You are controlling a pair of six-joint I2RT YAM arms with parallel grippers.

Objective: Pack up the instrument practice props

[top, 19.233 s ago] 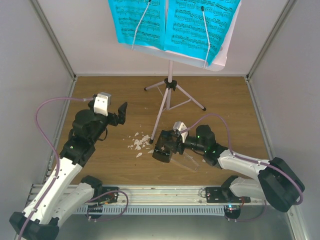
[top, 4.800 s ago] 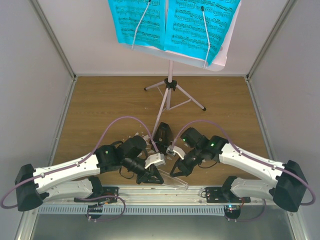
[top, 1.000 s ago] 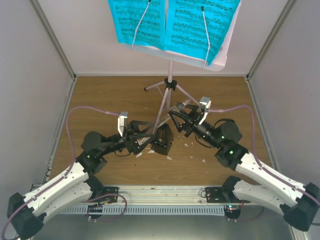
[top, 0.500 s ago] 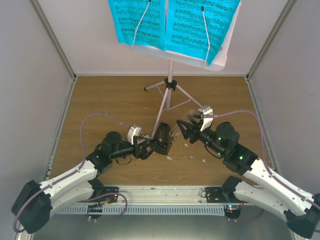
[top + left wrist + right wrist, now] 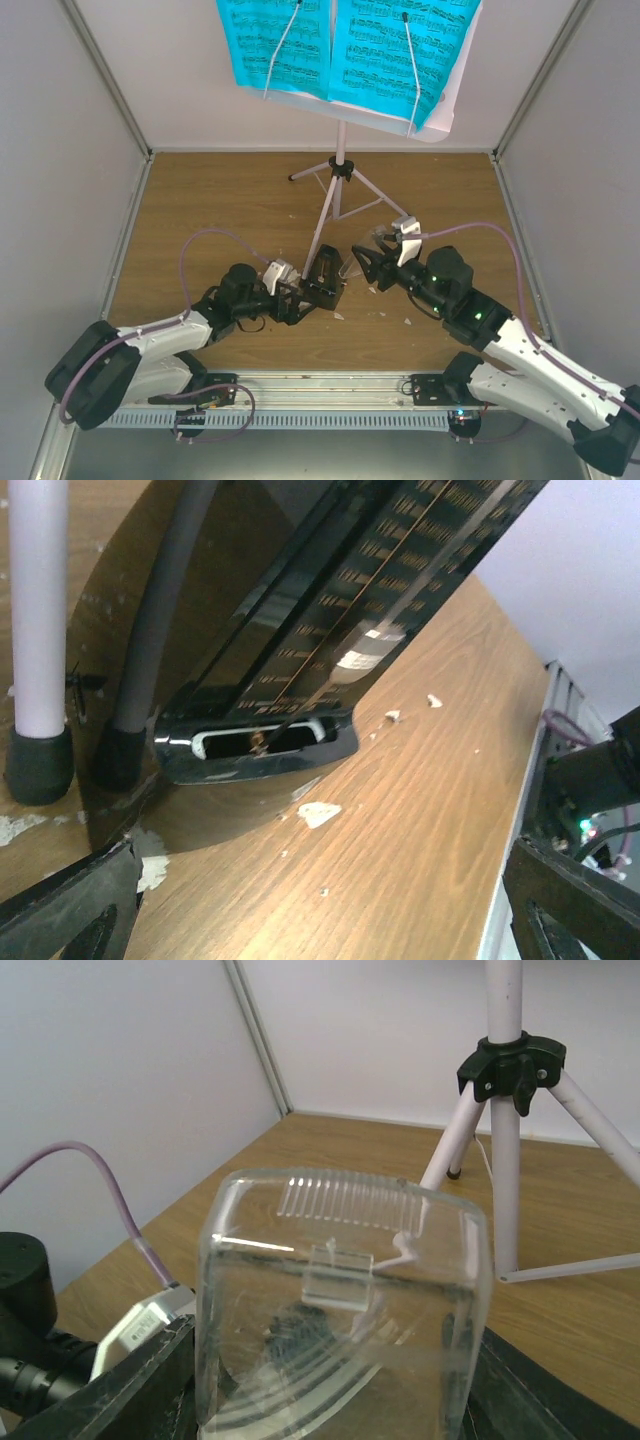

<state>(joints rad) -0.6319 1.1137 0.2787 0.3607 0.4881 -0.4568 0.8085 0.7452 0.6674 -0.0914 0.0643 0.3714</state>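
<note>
— On the wooden surface [image 5: 220,210], what stands at the back?
— A pale pink stand [image 5: 341,170] on a thin tripod. Two bright blue sheets [image 5: 400,50] of printed music rest side by side on its desk, each under a thin wire clip.
— Where is the metronome?
— The black metronome [image 5: 322,278] sits on the surface near the front, just beside the black foot of the stand's near leg [image 5: 38,630]. Whether it touches that leg cannot be told. Its clear cover [image 5: 340,1290] is off it.
— What has the cover?
— The right claw [image 5: 330,1345] grips it, with one dark finger against each side. The cover is just to the right of the metronome and apart from it. The tripod's black hub shows behind it in the wrist view.
— And the left claw?
— The left claw [image 5: 300,298] reaches in low from the left, spread wide and holding nothing. Its fingers [image 5: 70,905] show at the bottom corners of the wrist view. The metronome's end fills the space just ahead of them.
— Anything else down there?
— Small white scraps [image 5: 318,813] lie scattered on the surface around the metronome.
</note>
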